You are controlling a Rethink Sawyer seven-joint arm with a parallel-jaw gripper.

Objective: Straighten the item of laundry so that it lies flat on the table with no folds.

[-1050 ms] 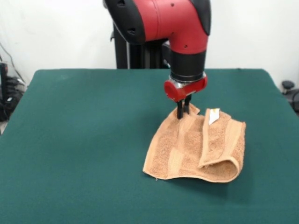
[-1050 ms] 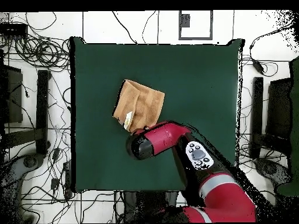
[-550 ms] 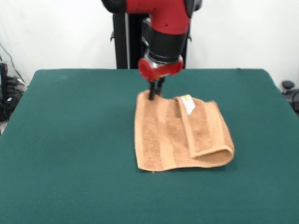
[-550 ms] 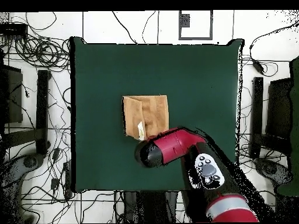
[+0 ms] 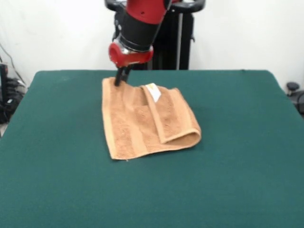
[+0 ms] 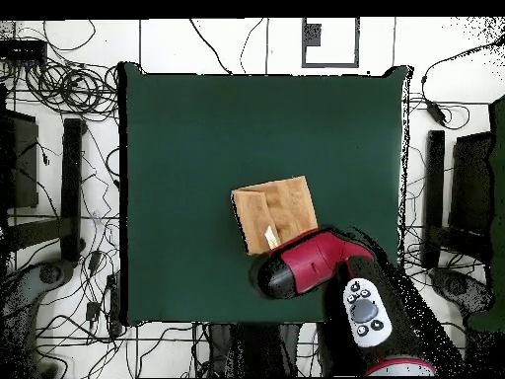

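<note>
Orange-tan towel [image 5: 142,123] folded over, claw [image 5: 119,80] pinching its corner

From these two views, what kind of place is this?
Probably a robot lab test cell: a green felt table with loose cables across the floor around it, and a red arm whose gripper pinches a towel.

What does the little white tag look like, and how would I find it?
Look at the big green table, then at the orange-tan towel lying on it below the red robot arm. Near the towel's far edge, atop its folded-over flap, sits the small white tag. It is the only white bit on the towel.
</note>
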